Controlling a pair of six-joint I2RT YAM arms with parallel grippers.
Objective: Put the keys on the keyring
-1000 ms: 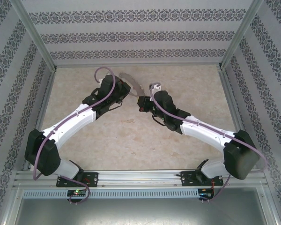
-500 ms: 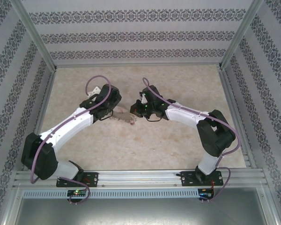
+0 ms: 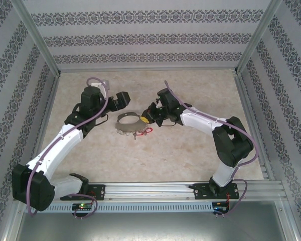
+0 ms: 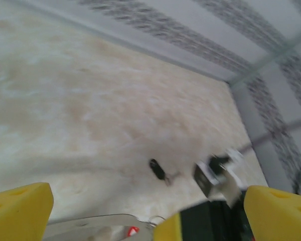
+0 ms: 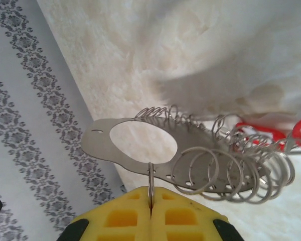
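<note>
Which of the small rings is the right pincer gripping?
The lone ring hanging off the keyring under its oval hole, left of the bunched rings; the right pincer is shut on it.

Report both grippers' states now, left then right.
Left gripper: open, holding nothing.
Right gripper: shut on the keyring, pinching a small wire loop at its edge.

Keyring (image 3: 130, 124) left of right tool (image 3: 150, 116)
</note>
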